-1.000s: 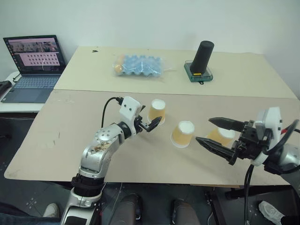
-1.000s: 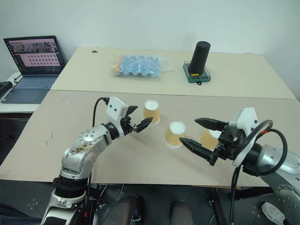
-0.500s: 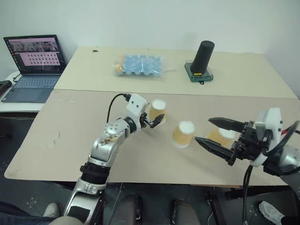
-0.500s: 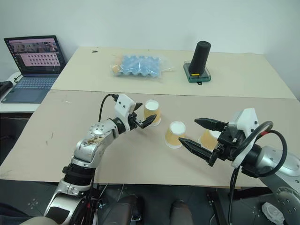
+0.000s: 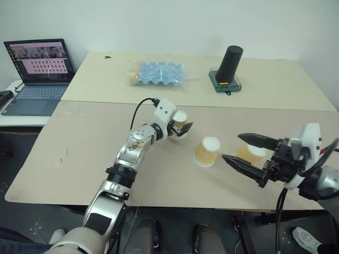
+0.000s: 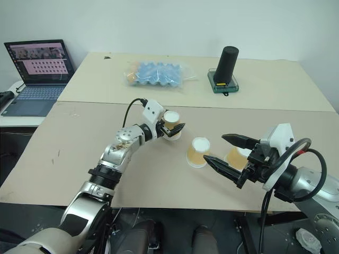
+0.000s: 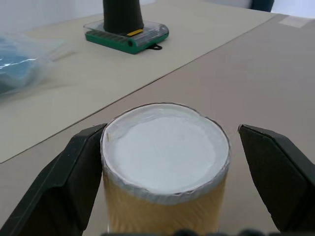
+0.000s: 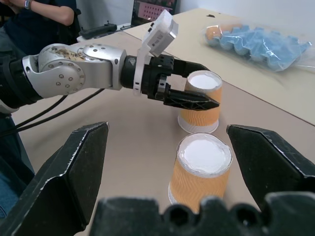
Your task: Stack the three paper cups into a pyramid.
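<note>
The left gripper stands spread around the far cup, not yet clamped: the pickup step. Two more cups sit inverted on the desk. The right gripper waits agape. Next: squeeze gently, then lift.

Two beige tables butted together, seam running 9 to 3 o'clock. Plain white wall at 12. Open laptop on a side table at 10. Dark floor along 6. Even lighting.
</note>
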Robot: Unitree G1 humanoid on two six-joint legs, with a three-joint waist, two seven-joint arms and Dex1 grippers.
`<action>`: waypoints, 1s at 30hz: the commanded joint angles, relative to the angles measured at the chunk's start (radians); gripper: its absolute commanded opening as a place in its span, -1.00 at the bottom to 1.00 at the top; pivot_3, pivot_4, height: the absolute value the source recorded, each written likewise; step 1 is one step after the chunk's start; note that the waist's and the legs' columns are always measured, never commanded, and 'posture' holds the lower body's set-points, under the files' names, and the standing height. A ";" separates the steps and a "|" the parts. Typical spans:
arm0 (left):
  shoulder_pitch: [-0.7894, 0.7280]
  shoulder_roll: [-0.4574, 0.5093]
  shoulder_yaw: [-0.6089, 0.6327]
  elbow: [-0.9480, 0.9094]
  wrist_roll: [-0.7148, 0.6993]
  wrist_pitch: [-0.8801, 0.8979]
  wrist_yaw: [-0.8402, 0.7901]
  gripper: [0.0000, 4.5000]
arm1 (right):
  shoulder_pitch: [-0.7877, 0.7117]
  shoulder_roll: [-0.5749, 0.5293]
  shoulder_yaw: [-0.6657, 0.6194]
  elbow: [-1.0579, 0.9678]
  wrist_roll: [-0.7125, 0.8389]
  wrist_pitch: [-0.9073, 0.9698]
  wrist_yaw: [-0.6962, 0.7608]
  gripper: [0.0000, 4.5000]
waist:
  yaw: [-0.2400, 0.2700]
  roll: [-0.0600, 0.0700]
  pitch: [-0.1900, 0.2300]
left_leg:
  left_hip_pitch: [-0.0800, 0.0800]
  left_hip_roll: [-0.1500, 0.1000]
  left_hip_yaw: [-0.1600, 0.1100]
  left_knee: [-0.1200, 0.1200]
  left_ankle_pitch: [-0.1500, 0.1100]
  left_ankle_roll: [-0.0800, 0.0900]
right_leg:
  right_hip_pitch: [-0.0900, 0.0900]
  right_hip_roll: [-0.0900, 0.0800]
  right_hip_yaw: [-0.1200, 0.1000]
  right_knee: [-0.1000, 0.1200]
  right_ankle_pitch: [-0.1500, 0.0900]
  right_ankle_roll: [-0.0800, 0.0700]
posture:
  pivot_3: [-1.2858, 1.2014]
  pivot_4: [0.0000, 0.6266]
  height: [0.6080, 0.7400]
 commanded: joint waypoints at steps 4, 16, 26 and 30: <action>-0.044 -0.011 0.014 0.019 0.006 -0.053 -0.009 0.75 | 0.003 0.002 -0.041 -0.032 0.003 -0.039 -0.003 1.00 | -0.001 0.000 0.000 | 0.000 0.000 0.000 0.000 0.000 0.000 | 0.000 0.000 0.000 0.000 0.000 0.000 | 0.03 -0.52 0.79; -0.036 0.124 0.067 -0.089 -0.019 -0.015 -0.074 0.11 | 0.000 0.003 -0.023 -0.027 -0.004 -0.040 -0.006 1.00 | -0.006 0.000 0.000 | 0.000 0.000 0.000 0.000 0.000 0.000 | 0.000 0.000 0.000 0.000 0.000 0.000 | 0.03 -0.52 0.79; 0.100 0.429 0.046 -0.541 -0.334 0.243 -0.562 0.11 | -0.014 0.004 0.002 -0.003 -0.023 -0.043 0.000 1.00 | -0.007 0.001 0.000 | 0.001 0.000 0.000 -0.001 0.000 -0.002 | -0.002 -0.001 0.000 -0.001 0.000 0.000 | 0.03 -0.52 0.79; 0.121 0.428 -0.025 -0.488 -0.285 0.235 -0.585 0.11 | -0.020 0.002 0.005 -0.002 -0.022 -0.043 0.000 1.00 | -0.002 0.001 0.000 | 0.002 0.000 -0.001 0.000 0.000 -0.002 | -0.002 0.000 0.000 0.000 0.000 0.000 | 0.03 -0.52 0.79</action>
